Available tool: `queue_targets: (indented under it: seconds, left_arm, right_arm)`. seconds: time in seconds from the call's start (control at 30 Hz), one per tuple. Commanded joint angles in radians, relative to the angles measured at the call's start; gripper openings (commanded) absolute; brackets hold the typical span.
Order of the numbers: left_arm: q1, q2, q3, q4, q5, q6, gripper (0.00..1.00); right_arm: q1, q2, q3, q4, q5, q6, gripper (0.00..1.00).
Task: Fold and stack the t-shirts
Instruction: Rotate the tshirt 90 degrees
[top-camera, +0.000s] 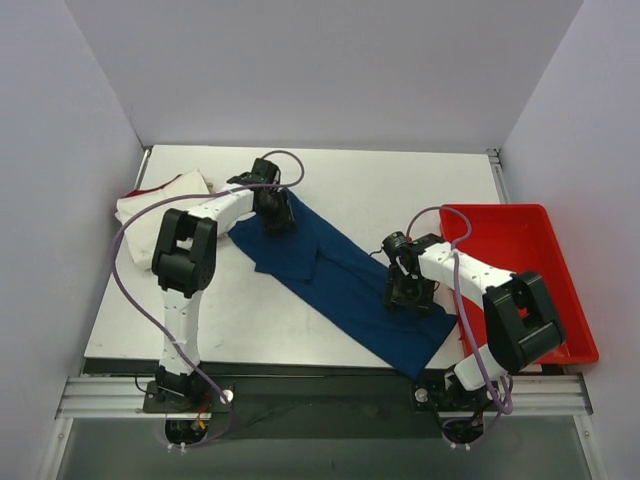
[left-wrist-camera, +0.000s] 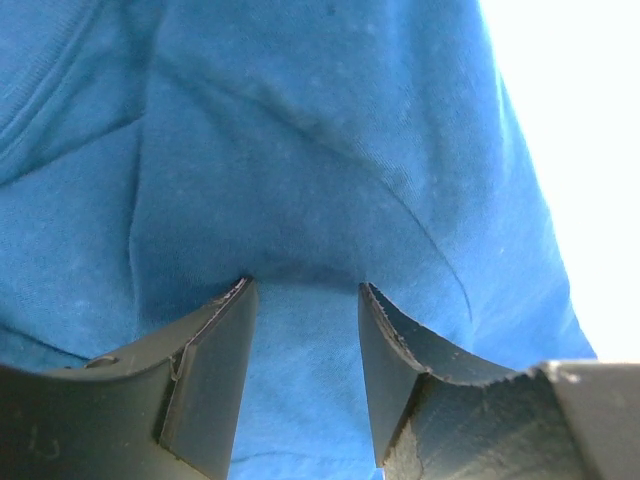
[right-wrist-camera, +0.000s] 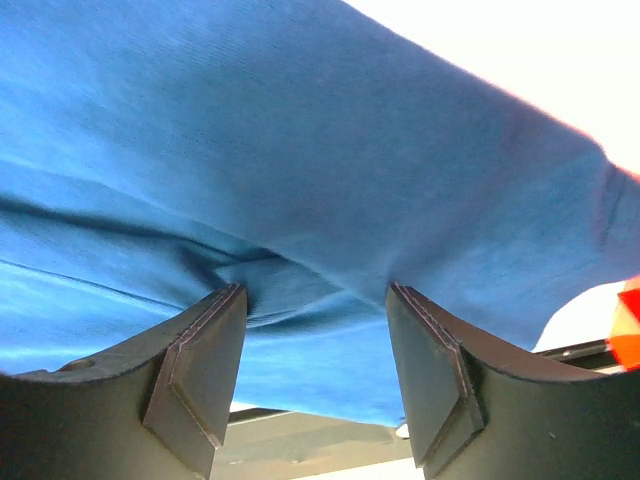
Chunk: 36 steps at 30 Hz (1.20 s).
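Note:
The dark blue t-shirt (top-camera: 340, 275) lies in a long diagonal band across the table, from back left to front right. My left gripper (top-camera: 272, 215) is down on its far left end, jaws apart, with blue cloth (left-wrist-camera: 300, 150) under and between the fingertips (left-wrist-camera: 240, 300). My right gripper (top-camera: 408, 295) stands on the shirt's near right part, also open, fingertips (right-wrist-camera: 225, 305) pressing into a small ridge of blue cloth (right-wrist-camera: 330, 150). The cream-white t-shirt (top-camera: 160, 197) with a red edge sits bunched at the back left corner, behind the left arm.
A red plastic tray (top-camera: 520, 260) stands at the table's right edge, beside the right arm. The table's front edge shows just below the blue cloth in the right wrist view. White walls enclose the table on three sides.

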Motion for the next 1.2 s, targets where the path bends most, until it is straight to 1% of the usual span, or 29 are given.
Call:
queue_targets:
  seconds: [0.0, 0.07, 0.1, 0.17, 0.2, 0.33, 0.43, 0.57, 0.63, 0.7, 0.77, 0.8, 0.9, 0.97, 1.03, 1.1, 1.17]
  left_arm:
    - [0.003, 0.162, 0.196, -0.079, -0.055, 0.077, 0.56]
    - [0.001, 0.219, 0.292, -0.127, -0.056, 0.086, 0.56]
    - [0.001, 0.266, 0.392, -0.139, -0.052, 0.089, 0.56]
    - [-0.003, 0.307, 0.477, -0.165, -0.041, 0.103, 0.56]
    - [-0.006, 0.336, 0.542, -0.173, -0.04, 0.107, 0.56]
    - [-0.017, 0.371, 0.667, -0.209, -0.033, 0.121, 0.57]
    - [-0.025, 0.341, 0.693, -0.208, -0.03, 0.109, 0.59]
    - [-0.04, 0.252, 0.683, -0.19, -0.029, 0.095, 0.61]
    - [-0.048, 0.201, 0.669, -0.19, -0.021, 0.087, 0.61]
    - [-0.06, 0.148, 0.62, -0.185, -0.018, 0.072, 0.61]
    - [-0.072, 0.115, 0.572, -0.174, -0.024, 0.058, 0.62]
    - [-0.075, 0.092, 0.51, -0.167, -0.027, 0.051, 0.62]
    - [-0.074, 0.074, 0.399, -0.141, -0.007, 0.015, 0.62]
    - [-0.071, 0.072, 0.353, -0.124, -0.003, -0.009, 0.63]
    - [-0.063, 0.068, 0.283, -0.086, 0.011, -0.034, 0.63]
    - [-0.06, 0.068, 0.244, -0.049, 0.013, -0.043, 0.63]
    - [-0.057, 0.084, 0.232, -0.048, 0.013, -0.043, 0.63]
  right_arm:
    - [0.006, -0.027, 0.027, -0.08, -0.011, 0.077, 0.58]
    - [0.028, -0.023, 0.033, -0.08, -0.026, 0.094, 0.58]
    - [0.037, -0.018, 0.037, -0.083, -0.031, 0.102, 0.58]
    - [0.07, -0.02, 0.05, -0.081, -0.043, 0.132, 0.58]
    - [0.081, -0.021, 0.053, -0.081, -0.072, 0.146, 0.58]
    - [0.159, -0.029, 0.086, -0.089, -0.075, 0.178, 0.58]
    - [0.189, -0.063, 0.111, -0.116, -0.043, 0.178, 0.58]
    - [0.175, -0.176, 0.097, -0.126, 0.006, 0.148, 0.59]
    - [0.144, -0.204, 0.056, -0.127, 0.018, 0.123, 0.59]
    - [0.109, -0.234, 0.002, -0.117, 0.015, 0.096, 0.6]
    - [0.1, -0.259, -0.027, -0.094, 0.02, 0.063, 0.63]
    - [0.097, -0.265, -0.041, -0.065, 0.017, 0.05, 0.65]
    - [0.075, -0.261, -0.091, 0.001, -0.007, 0.014, 0.67]
    - [0.063, -0.242, -0.128, 0.034, -0.02, 0.002, 0.67]
    - [0.057, -0.227, -0.151, 0.089, -0.066, -0.006, 0.67]
    - [0.06, -0.195, -0.177, 0.139, -0.096, -0.003, 0.66]
    - [0.061, -0.166, -0.205, 0.167, -0.138, 0.013, 0.66]
